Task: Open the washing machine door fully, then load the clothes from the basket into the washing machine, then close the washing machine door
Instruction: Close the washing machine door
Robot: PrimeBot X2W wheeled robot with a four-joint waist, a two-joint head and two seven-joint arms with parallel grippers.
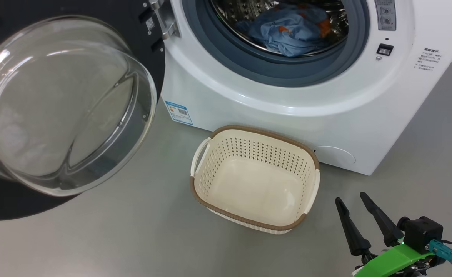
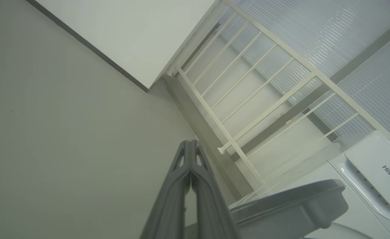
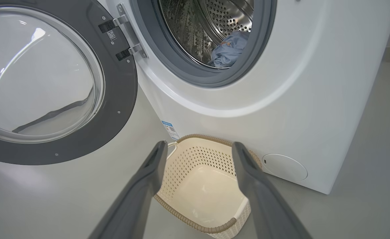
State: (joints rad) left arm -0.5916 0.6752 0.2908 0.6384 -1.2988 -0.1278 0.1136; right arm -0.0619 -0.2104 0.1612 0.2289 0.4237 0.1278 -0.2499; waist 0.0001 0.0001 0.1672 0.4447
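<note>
In the head view the right gripper (image 1: 350,197) hangs spread and empty over bare floor (image 1: 133,238) at the near right of the basket (image 1: 256,130), which sits just before the washing machine (image 1: 287,127), its clothes (image 1: 287,32) in the drum and the washing machine door (image 1: 64,104) swung wide to the left. In the left wrist view the left gripper (image 2: 191,146) is clenched on nothing, its tips pressed together before a white railing (image 2: 248,99). In the right wrist view the right gripper's released fingers (image 3: 141,186) flank the basket's near rim without touching it, with open floor to the right.

Smooth grey floor (image 1: 133,238) under the white washing machine (image 1: 287,127) and, just beside it, the basket (image 1: 256,152) (cream, brown-rimmed).
</note>
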